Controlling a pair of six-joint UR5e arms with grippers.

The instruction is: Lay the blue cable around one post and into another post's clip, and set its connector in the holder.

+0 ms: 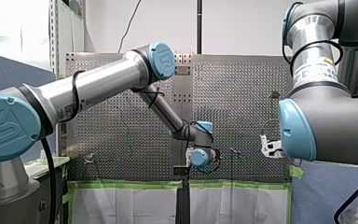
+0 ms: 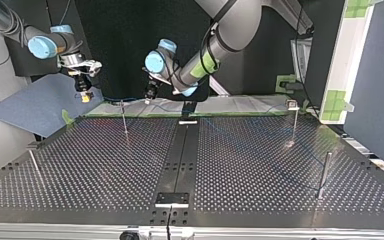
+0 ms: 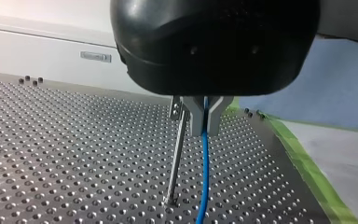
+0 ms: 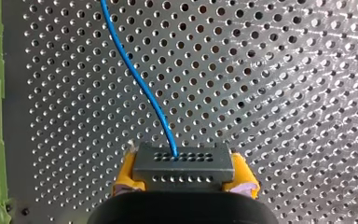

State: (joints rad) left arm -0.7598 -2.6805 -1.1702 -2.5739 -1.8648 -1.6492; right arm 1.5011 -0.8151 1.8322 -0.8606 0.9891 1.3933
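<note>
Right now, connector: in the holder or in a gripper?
Gripped: my right gripper clamps the connector between yellow pads; blue cable leads out.

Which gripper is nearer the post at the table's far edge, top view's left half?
Left. My left gripper, shut on the blue cable, is right beside the post; my right gripper, holding the connector, hangs farther toward the top view's left.

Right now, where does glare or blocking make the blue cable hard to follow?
Left wrist view: blue cable plain under my left gripper. Right wrist view: plain too, though the table glares. Top view: faint against sheen. Front view: not traceable.
</note>
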